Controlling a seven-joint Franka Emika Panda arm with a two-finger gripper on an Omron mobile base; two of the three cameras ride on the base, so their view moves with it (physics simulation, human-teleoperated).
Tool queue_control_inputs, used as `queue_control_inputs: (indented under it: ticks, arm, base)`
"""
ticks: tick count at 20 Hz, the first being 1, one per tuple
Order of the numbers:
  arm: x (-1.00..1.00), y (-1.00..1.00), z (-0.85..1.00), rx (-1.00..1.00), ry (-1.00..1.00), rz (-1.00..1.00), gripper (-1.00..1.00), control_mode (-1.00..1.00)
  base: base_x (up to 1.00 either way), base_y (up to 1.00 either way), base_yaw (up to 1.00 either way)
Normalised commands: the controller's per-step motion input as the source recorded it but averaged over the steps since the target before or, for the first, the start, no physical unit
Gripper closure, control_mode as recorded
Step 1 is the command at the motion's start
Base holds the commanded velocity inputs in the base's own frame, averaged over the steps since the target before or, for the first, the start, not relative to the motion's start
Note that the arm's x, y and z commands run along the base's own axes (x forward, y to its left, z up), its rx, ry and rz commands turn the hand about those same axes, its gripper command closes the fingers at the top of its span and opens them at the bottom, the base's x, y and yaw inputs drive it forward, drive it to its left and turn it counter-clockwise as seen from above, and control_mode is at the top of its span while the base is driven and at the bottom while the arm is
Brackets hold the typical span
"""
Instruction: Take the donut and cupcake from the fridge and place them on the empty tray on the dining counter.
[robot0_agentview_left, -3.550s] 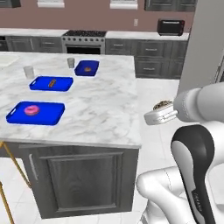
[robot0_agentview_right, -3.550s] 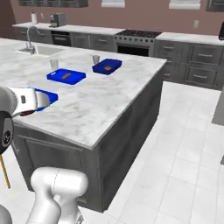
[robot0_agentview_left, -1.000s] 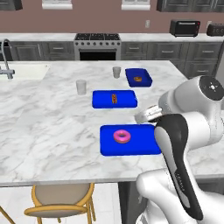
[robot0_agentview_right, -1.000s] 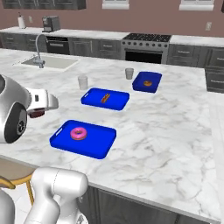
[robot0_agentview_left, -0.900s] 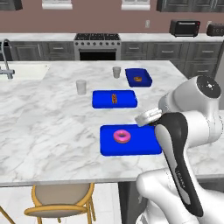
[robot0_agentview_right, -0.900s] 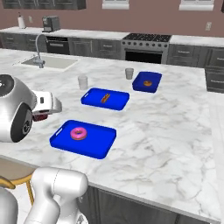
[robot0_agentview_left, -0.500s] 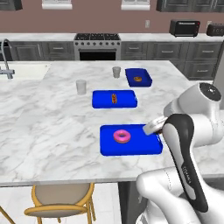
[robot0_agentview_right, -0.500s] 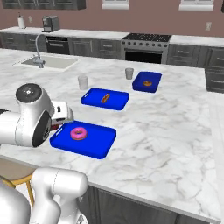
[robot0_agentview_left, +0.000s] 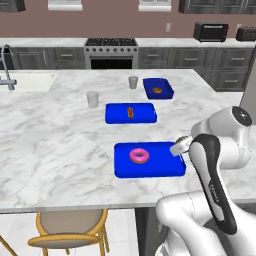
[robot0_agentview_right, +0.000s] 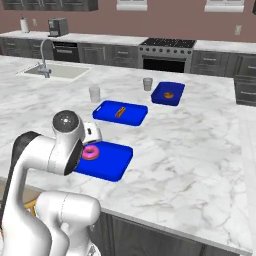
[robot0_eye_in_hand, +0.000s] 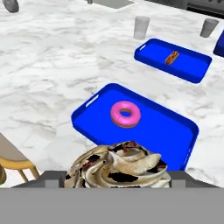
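White marble with grey veining: the dining counter (robot0_agentview_left: 60, 150), the landmark for every entry below.

Tray (robot0_agentview_left: 150, 161), bright blue, rectangular, rounded corners. Lies flat on the dining counter near its front edge, the nearest of three blue trays to the robot. Also seen from the right base (robot0_agentview_right: 107, 160) and from the hand (robot0_eye_in_hand: 157, 127).

Donut (robot0_agentview_left: 139, 156), pink frosted ring. Lies inside the tray, toward its left half as the left base view shows it; its hole is clear in the hand view (robot0_eye_in_hand: 125, 113).

Cupcake (robot0_eye_in_hand: 117, 166), brown with swirled pale and dark topping. Sits right at the gripper in the hand view, above the tray's near edge and apart from the donut.

Gripper (robot0_agentview_left: 179, 148), at the right end of the tray, well above the counter top. The finger tips show on both sides of the cupcake and hold it between them.

Middle tray (robot0_agentview_left: 131, 113), blue, farther back on the counter, holding a hot dog (robot0_agentview_left: 130, 112).

Far tray (robot0_agentview_left: 158, 88), blue, smaller, near the counter's back edge, holding a small pastry (robot0_agentview_left: 157, 90).

Two pale cups: one (robot0_agentview_left: 92, 99) left of the middle tray, one (robot0_agentview_left: 132, 82) left of the far tray.

Wooden chair (robot0_agentview_left: 70, 232), below the counter's front edge.
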Motion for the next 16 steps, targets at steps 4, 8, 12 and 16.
queue_control_inputs:
  ticks: [4, 8, 12, 16]
  arm:
    - [0.46, -0.29, -0.14, 0.01, 0.02, 0.04, 1.00, -1.00]
    - [0.51, -0.20, -0.20, 0.03, 0.05, 0.06, 1.00, -1.00]
    - [0.50, -0.01, -0.33, 0.04, 0.04, 0.09, 1.00, -1.00]
    - [0.14, -0.01, -0.48, 0.14, 0.00, 0.03, 1.00, -1.00]
  base:
    - [0.00, 0.00, 0.00]
    - [0.00, 0.00, 0.00]
    - [0.00, 0.00, 0.00]
    - [0.00, 0.00, 0.00]
